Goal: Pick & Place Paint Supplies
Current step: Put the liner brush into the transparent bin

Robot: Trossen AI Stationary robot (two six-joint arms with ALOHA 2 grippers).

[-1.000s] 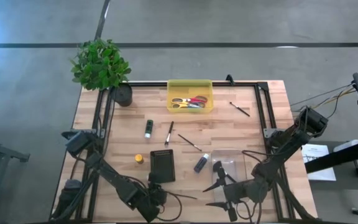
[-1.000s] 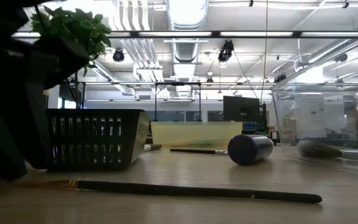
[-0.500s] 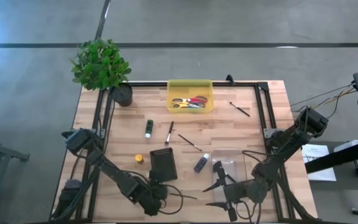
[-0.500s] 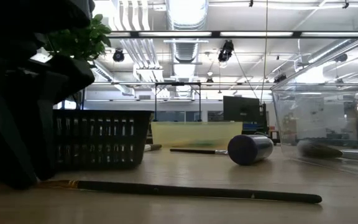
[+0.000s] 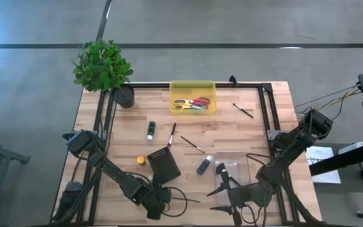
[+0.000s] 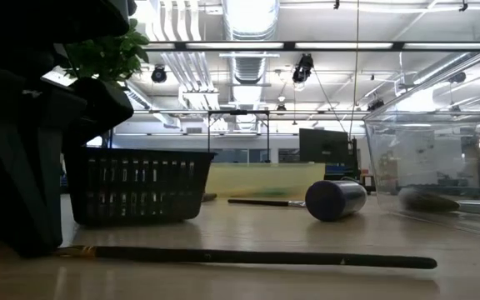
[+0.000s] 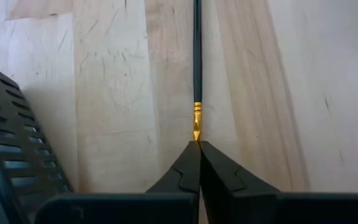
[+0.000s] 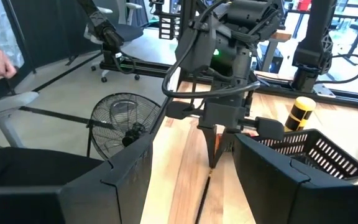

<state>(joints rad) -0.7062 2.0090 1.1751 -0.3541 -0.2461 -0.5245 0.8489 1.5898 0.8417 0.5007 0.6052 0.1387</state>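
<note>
Black-handled paintbrush (image 7: pixel 197 50) lies on the table's (image 5: pixel 244 135) near edge, bristle tip pinched between the closed fingers of the left gripper (image 7: pixel 197 144). Black basket (image 5: pixel 163 164) just beside it. Right gripper (image 5: pixel 227 197) part open, empty, near right by the clear box (image 6: pixel 440 158). No readable labels or writing anywhere.

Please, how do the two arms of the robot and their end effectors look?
Both arms are dark, almost black, built of jointed segments with loose black cables looping beside them. The left end effector has two flat black fingers tapering to a point. The right end effector has long, thin dark fingers.
</note>
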